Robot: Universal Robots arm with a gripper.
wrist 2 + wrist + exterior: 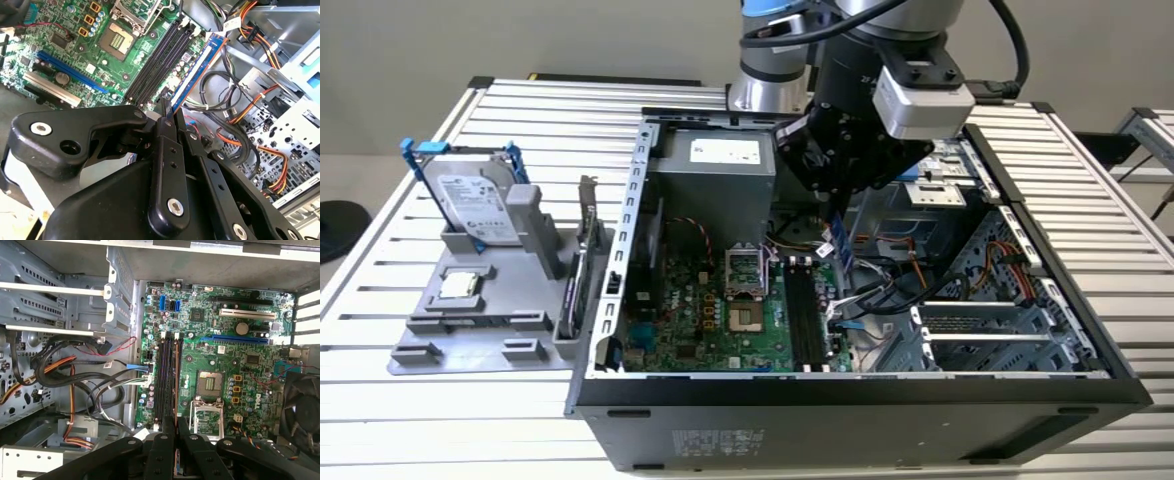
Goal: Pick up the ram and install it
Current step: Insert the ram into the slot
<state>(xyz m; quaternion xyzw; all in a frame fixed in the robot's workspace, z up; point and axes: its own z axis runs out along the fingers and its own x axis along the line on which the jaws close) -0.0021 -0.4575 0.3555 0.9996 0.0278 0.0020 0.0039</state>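
Open computer case point(1067, 330) lies on a slatted table point(400, 330); green motherboard point(707, 310) inside with black memory slots point(164, 380). Arm's gripper point(167, 107) hangs above the slot area, jaws pinched narrow on the ram point(192, 72). The stick is held edge-on just over the slots, beside loose cables point(235, 110). Grey tray point(480, 310) outside holds a hard drive point(464, 200).

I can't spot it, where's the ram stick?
In the second wrist view, the ram is held by the tool, beside the long black slots.
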